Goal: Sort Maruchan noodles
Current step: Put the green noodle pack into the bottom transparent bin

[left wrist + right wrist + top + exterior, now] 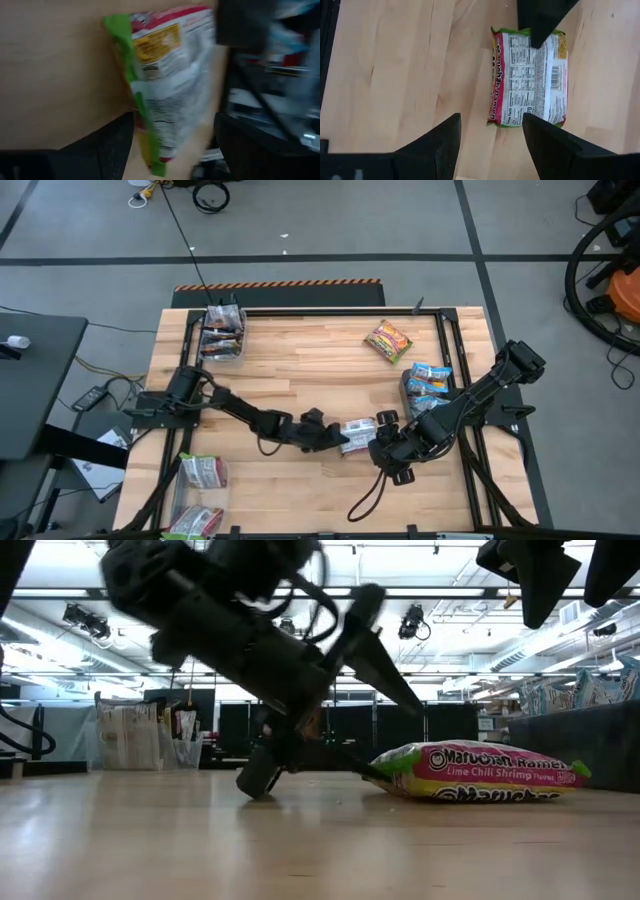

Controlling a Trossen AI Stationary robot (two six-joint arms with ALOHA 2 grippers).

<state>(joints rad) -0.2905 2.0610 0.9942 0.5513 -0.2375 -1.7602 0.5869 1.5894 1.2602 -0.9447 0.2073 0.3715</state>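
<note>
A Maruchan noodles packet (358,430), green-edged with pink and white print, lies flat on the wooden table (300,380) near the middle. My left gripper (335,438) reaches it low from the table's left and is open; in the left wrist view its fingers (112,142) stand on either side of the packet's near end (150,150). My right gripper (392,452) hangs open above the packet's right side, pointing down, with nothing between its fingers (440,145). The low view shows the packet (480,772) resting on its broad face. My left gripper has its open fingers on either side of the packet's end (142,127), coming in low from the table's left. One finger (540,20) shows over that end in the right wrist view. Whether either finger touches the wrapper, I cannot tell.
A clear bin (222,335) with dark packets stands at the far left. A yellow-red packet (388,340) lies at the far right, with blue-white packets (428,380) near the right arm. Green-white packets (203,470) sit at the near left corner.
</note>
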